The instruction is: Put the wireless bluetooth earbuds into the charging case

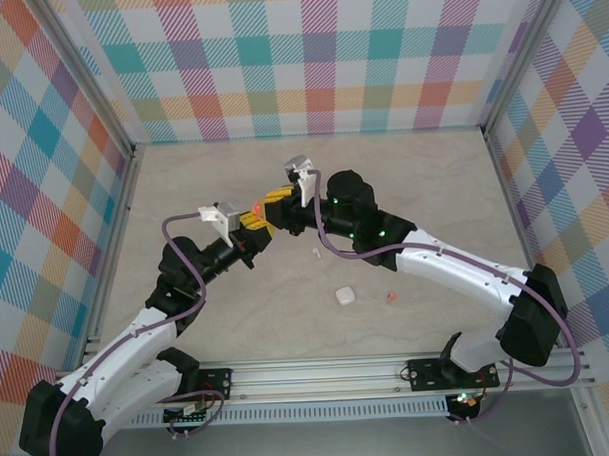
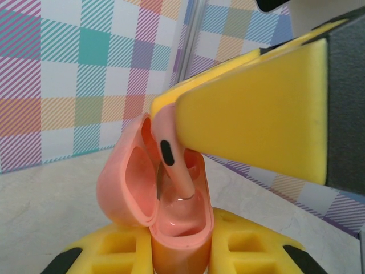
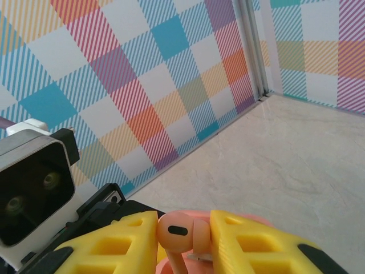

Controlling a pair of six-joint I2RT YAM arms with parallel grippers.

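The left hand [image 2: 179, 254] is clamped on the open salmon-pink charging case [image 2: 128, 182], held upright with its lid hinged back. Just above it, the right hand [image 3: 183, 240] pinches a salmon-pink earbud [image 2: 170, 151] by the head. The earbud's stem points down, its tip inside the case's well.

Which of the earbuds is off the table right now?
The salmon-pink earbud pinched in the right gripper, its stem entering the open pink case; the other pink earbud and a white earbud lie on the table.
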